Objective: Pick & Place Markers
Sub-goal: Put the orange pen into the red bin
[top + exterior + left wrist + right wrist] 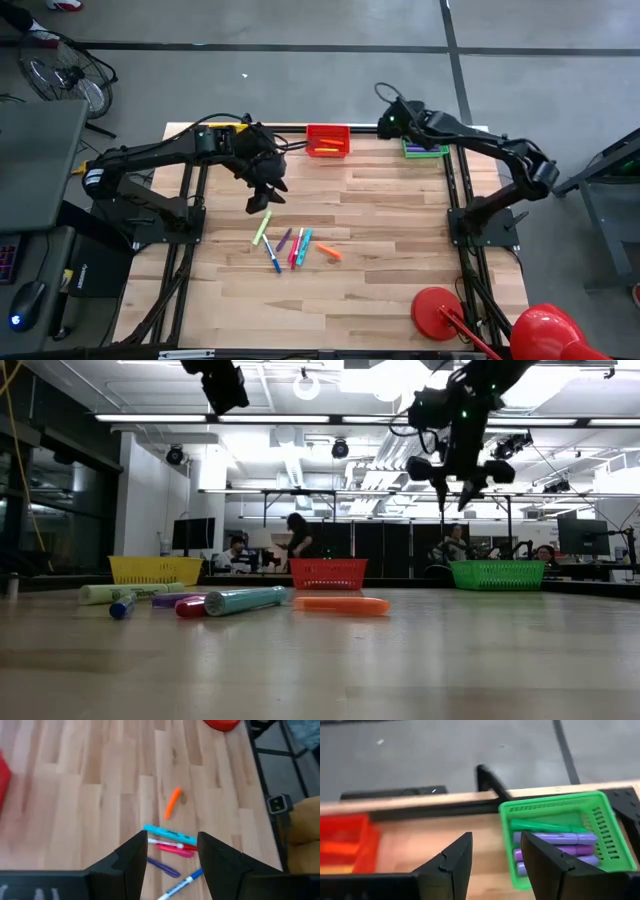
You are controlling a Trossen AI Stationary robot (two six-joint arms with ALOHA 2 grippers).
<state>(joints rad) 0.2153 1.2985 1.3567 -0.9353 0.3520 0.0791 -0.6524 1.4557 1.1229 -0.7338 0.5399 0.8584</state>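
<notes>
Two arms hang over the table [400,230]. The left gripper [172,852] hovers above the loose markers [292,246] mid-table, jaws apart and empty. The right gripper [496,852] hangs beside the green basket [600,827] at the far edge, jaws parted, holding nothing; purple and green markers lie inside it.

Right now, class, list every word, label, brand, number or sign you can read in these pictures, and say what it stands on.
None can be read.
Markers on the table: any print on their barrels is too small to make out.
Red basket, green basket, yellow basket: no lettering shows.
Left claw and right claw: plain dark, no markings.
Screens in the room behind: too blurred to read.
</notes>
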